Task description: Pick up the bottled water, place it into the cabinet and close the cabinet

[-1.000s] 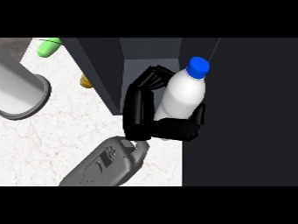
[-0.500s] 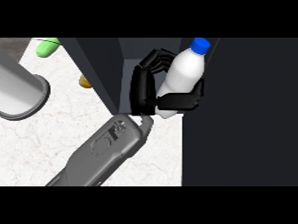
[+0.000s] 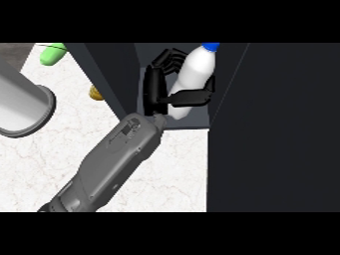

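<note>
White plastic and a blue cap mark the bottled water (image 3: 194, 74), which the head view shows upright with a slight tilt, inside the opening of the dark cabinet (image 3: 283, 129). The left hand (image 3: 161, 87) is curled round it: the palm and fingers lie along the bottle's left side and the thumb wraps across its lower front, so the bottle is held. The grey forearm (image 3: 110, 164) runs up from the lower edge, over the pale marbled surface (image 3: 33, 164), to the cabinet's mouth.

By the look of it, the placing step is in hand: the bottle is already between the cabinet's left wall (image 3: 106, 79) and its dark right panel (image 3: 231, 84), but whether its base rests on the cabinet floor cannot be told, as the hand hides it. The next move would call for setting the base down level, uncurling the fingers and drawing the hand back without tipping the bottle, then swinging the door shut.

At the view's left a large grey cylinder (image 3: 14, 99) shows, which may be the other forearm; no right hand shows. Beyond it, on the surface, lie a green object (image 3: 52, 54) and a small yellowish thing (image 3: 96, 93), just beside the cabinet's left wall.
</note>
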Controlling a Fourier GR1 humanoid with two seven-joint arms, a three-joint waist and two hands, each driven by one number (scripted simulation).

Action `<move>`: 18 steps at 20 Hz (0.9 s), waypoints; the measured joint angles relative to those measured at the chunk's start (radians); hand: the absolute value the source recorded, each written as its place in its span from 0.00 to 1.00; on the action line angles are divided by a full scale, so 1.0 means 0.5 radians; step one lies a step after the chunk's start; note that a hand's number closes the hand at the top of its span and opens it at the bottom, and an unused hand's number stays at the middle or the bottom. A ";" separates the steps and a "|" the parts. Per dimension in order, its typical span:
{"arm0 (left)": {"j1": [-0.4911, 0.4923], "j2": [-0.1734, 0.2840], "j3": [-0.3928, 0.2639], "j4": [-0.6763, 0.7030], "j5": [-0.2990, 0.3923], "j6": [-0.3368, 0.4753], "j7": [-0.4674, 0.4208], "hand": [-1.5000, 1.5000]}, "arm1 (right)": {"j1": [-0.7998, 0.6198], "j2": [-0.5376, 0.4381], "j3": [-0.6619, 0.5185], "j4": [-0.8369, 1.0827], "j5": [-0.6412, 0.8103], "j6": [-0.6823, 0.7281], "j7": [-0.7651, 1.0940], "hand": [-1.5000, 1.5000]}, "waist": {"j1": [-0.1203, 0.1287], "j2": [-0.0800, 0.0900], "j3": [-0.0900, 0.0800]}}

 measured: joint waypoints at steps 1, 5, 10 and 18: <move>-0.028 -0.001 0.036 0.044 0.021 -0.023 -0.007 1.00 | 0.000 0.002 -0.002 0.000 -0.008 0.004 0.005 0.00 | 0.000 0.000 0.000; -0.089 -0.005 0.098 0.220 0.134 -0.049 -0.140 1.00 | -0.004 -0.010 0.007 -0.008 -0.034 0.003 0.042 0.00 | -0.019 0.006 -0.001; -0.213 -0.005 0.203 0.498 0.176 -0.124 -0.294 1.00 | -0.031 -0.003 0.034 -0.004 -0.053 0.009 0.060 0.00 | -0.025 0.010 -0.001; -0.477 -0.001 0.175 0.981 0.046 -0.114 -0.319 0.00 | -0.067 0.028 0.071 0.016 -0.066 0.025 0.056 0.00 | -0.044 0.014 0.000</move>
